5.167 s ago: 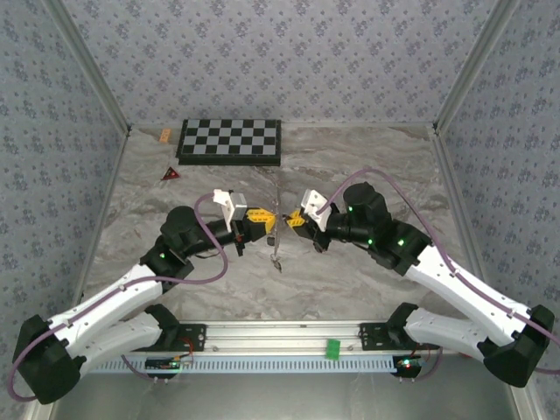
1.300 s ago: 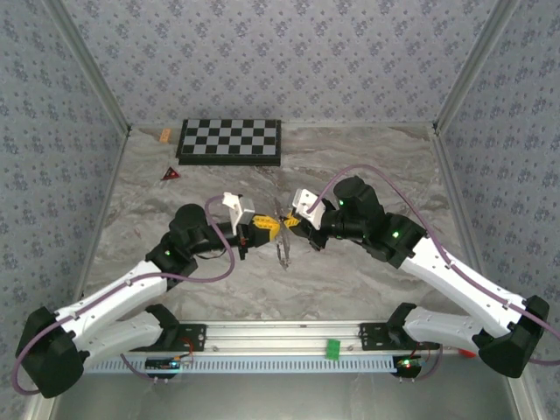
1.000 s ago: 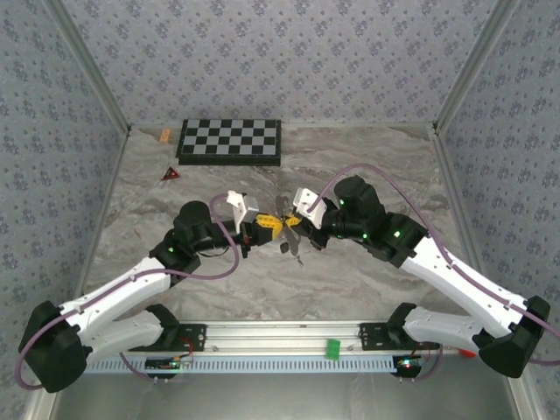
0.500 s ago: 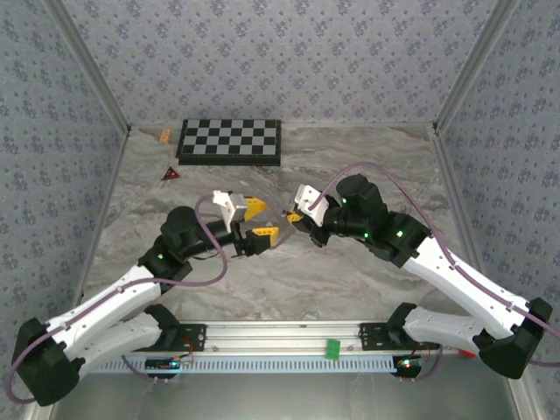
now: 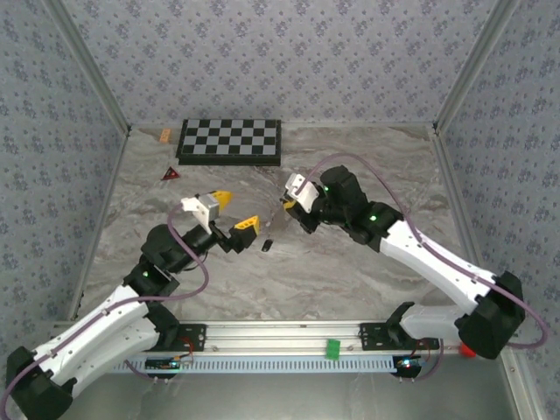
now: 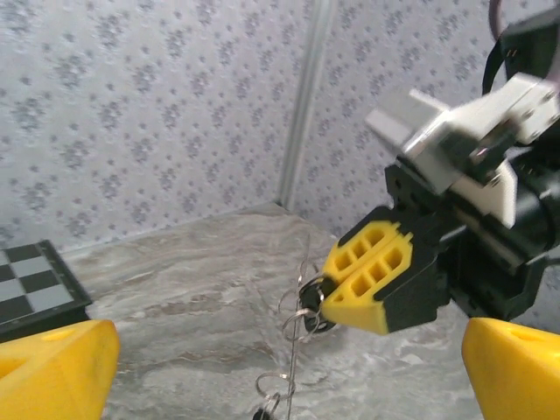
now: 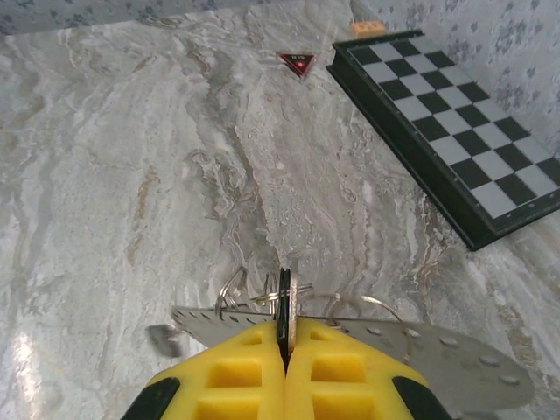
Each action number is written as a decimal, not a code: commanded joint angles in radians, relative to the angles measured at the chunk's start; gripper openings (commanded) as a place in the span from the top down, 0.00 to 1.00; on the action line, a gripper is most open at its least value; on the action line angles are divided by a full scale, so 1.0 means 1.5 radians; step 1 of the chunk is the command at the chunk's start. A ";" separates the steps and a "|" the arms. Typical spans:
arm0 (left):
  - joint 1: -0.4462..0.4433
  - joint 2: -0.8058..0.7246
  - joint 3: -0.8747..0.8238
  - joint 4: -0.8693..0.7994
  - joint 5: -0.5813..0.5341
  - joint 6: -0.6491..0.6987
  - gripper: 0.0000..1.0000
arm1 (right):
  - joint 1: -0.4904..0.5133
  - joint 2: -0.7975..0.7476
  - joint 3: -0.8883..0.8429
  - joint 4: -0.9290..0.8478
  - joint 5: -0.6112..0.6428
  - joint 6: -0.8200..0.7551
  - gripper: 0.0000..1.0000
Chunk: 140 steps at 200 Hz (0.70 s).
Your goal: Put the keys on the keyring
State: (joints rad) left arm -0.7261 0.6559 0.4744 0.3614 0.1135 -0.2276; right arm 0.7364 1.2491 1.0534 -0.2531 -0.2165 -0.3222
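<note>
L gripper (image 5: 234, 211): in front of chessboard (image 5: 230, 140), on the arm-base side, about level w/ board's middle. Yellow fingers spread wide, nothing between them.

Key (image 5: 267, 245): small dark head a bit further toward the bases, off board's near-right corner. In L wrist view it seems to dangle on thin wire under the ring. Can't tell if it's threaded or resting on marble table (image 5: 350, 271).

R gripper (image 6: 331, 290): just past board's near-right corner, fingers pressed together, pinching keyring (image 6: 297, 317). Flat silver strip (image 7: 437, 359) is clamped alongside. Poss. a key blade, unclear.

Step, my read: L has let go and is backing away, while R carries off the keyring. Next: L stays open and draws back while R moves the keyring away and releases it.
</note>
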 commanded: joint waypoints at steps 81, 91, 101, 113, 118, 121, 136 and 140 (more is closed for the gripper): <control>0.006 -0.114 -0.057 0.022 -0.156 -0.013 0.00 | -0.005 0.341 0.198 0.177 -0.039 0.056 1.00; 0.007 -0.122 -0.059 0.021 -0.158 -0.011 0.00 | -0.006 0.376 0.233 0.175 -0.042 0.060 1.00; 0.007 -0.128 -0.060 0.018 -0.162 -0.008 0.00 | -0.010 0.408 0.266 0.175 -0.046 0.067 1.00; 0.007 -0.133 -0.062 0.016 -0.167 -0.006 0.00 | -0.016 0.441 0.302 0.175 -0.057 0.080 1.00; 0.007 -0.135 -0.063 0.017 -0.169 -0.006 0.00 | -0.018 0.453 0.315 0.175 -0.060 0.083 1.00; 0.007 -0.135 -0.064 0.018 -0.170 -0.006 0.00 | -0.019 0.461 0.323 0.174 -0.061 0.084 1.00; 0.007 -0.138 -0.067 0.019 -0.177 -0.006 0.00 | -0.024 0.492 0.350 0.163 -0.066 0.089 1.00; 0.008 -0.138 -0.067 0.019 -0.177 -0.006 0.00 | -0.024 0.498 0.354 0.161 -0.067 0.090 1.00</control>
State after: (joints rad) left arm -0.7200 0.4603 0.3843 0.3626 -0.1215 -0.2367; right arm 0.7170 1.9373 1.5055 -0.0193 -0.2817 -0.2234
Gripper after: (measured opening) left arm 0.996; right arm 0.037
